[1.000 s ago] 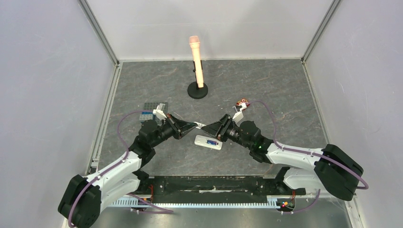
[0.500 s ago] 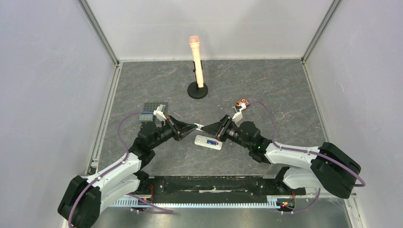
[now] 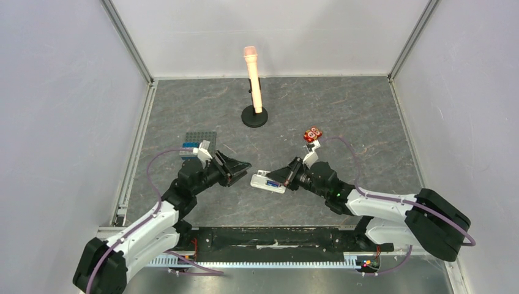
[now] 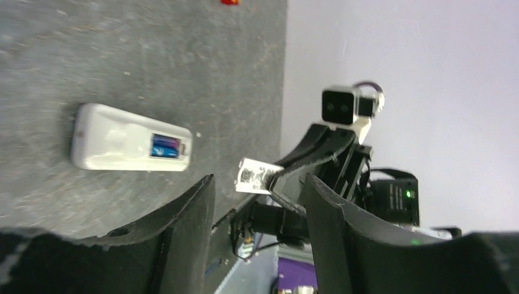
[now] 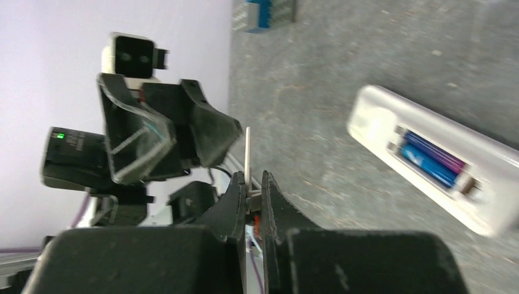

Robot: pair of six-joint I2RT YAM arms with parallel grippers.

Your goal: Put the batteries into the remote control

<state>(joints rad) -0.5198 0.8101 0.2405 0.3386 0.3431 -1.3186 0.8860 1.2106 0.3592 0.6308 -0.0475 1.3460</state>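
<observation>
Slowly, the right jaws, shut on a thin white plastic lid [image 5: 247, 150], should lay it flat over the tiny blue round batteries [image 5: 431, 158] inside the slim white plastic remote control [image 3: 268, 182] just beside them, while the left jaws gape empty on the remote's other side.

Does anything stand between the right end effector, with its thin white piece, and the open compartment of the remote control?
Nothing visible does. The right end effector, shut on the thin white piece, is near the remote control, whose open compartment shows the batteries. Only table shows between; the open left end effector stands aside.
</observation>
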